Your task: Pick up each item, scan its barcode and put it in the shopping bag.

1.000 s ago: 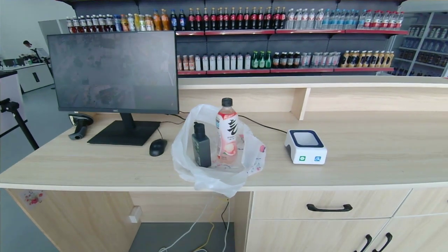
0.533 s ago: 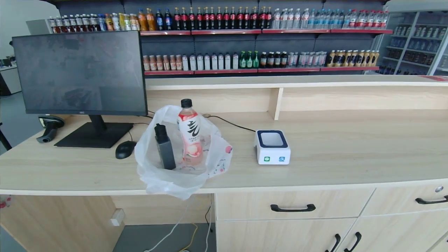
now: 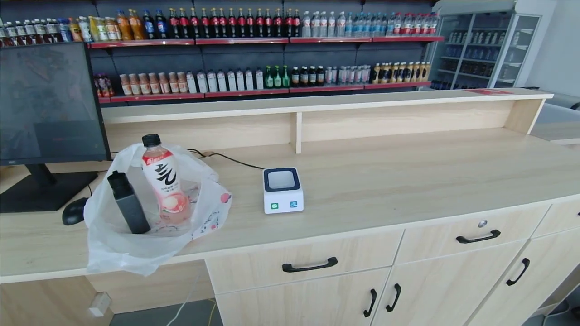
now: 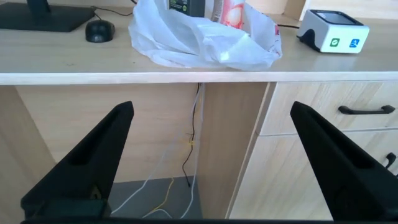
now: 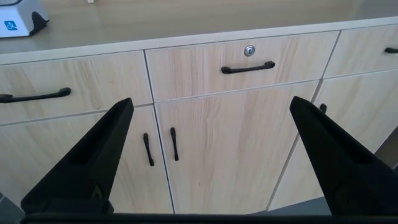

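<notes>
- Bag sits on the table at its left near edge, holding a pink bottle and a dark bottle, both upright.
- Scanner stands just right of the bag.
- Left gripper and right gripper face the table front, jaws spread, empty.

Bottle in shopping bag, scanner right of it

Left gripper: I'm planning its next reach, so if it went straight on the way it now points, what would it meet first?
Probably the shopping bag with its bottles, on the countertop. The left gripper, open, points over the countertop edge; depth is unclear.
</notes>
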Tool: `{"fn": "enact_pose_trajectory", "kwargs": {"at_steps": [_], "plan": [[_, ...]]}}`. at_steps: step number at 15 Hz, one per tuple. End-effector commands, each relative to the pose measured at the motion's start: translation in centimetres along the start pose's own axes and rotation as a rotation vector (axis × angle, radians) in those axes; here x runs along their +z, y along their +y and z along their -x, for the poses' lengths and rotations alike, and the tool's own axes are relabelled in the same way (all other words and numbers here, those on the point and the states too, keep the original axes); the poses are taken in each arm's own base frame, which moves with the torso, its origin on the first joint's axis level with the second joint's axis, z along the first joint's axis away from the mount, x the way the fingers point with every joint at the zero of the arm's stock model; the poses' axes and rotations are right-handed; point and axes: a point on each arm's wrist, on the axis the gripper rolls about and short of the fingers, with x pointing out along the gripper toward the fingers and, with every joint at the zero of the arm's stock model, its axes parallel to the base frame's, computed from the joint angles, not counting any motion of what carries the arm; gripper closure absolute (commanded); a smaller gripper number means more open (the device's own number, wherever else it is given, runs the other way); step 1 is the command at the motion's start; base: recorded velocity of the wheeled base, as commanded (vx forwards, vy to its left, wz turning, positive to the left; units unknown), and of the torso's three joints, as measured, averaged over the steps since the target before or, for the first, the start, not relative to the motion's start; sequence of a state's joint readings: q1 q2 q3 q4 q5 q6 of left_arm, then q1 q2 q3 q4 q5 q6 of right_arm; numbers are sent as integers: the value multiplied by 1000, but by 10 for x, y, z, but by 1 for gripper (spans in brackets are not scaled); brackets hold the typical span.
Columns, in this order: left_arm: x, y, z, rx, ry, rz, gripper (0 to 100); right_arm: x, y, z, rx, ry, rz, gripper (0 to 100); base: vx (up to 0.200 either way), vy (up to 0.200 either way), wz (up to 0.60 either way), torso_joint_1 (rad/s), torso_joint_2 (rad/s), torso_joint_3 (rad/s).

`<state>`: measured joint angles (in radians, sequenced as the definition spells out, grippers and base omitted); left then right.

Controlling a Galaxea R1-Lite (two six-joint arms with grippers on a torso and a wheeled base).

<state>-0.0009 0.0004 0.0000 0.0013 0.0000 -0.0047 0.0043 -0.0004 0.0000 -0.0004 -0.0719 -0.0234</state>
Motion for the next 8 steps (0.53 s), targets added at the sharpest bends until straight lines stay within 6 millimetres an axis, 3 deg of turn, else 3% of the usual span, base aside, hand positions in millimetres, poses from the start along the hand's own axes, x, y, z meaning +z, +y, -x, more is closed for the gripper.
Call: {"fn": "enact_pose_trajectory", "kwargs": {"at_steps": [1,2,5,8], "plan": [[0,0,0,1,0,0,0,0,0,0,2,1,3,0,0,0,0,0,0,0],[0,0,0,1,0,0,0,0,0,0,2,1,1,0,0,0,0,0,0,0],[0,0,0,1,0,1,0,0,0,0,3,1,6,0,0,0,600,-1,1,4],[0,0,0,1,0,1,0,0,0,0,3,1,9,0,0,0,0,0,0,0]]}}
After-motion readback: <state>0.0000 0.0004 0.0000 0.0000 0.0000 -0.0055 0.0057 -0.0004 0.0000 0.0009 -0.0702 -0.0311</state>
